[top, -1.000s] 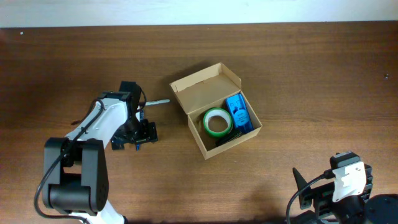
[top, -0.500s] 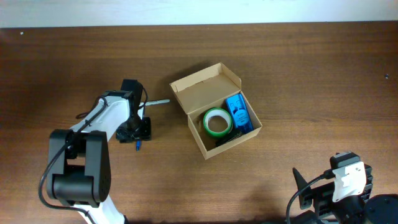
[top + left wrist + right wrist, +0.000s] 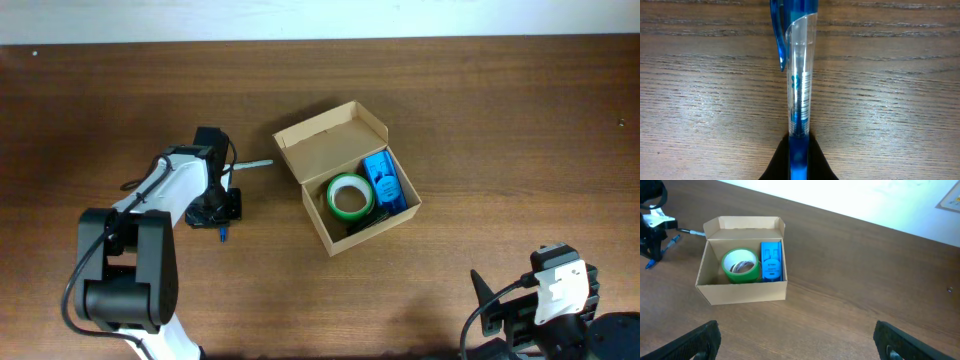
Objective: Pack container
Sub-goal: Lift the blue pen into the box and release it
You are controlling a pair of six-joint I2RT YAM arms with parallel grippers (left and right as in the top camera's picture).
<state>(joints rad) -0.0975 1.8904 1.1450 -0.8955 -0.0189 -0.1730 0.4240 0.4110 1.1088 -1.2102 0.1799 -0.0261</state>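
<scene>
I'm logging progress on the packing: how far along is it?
Done: a green tape roll and a blue case sit in the open box. In hand: the left gripper is closed on a blue pen lying on the table, not lifted. Left: pen into the box, flap shut. The right gripper is open, idle.

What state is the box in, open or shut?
Open. The flap stands back from the box, and the tape roll and blue case inside show from overhead.
</scene>
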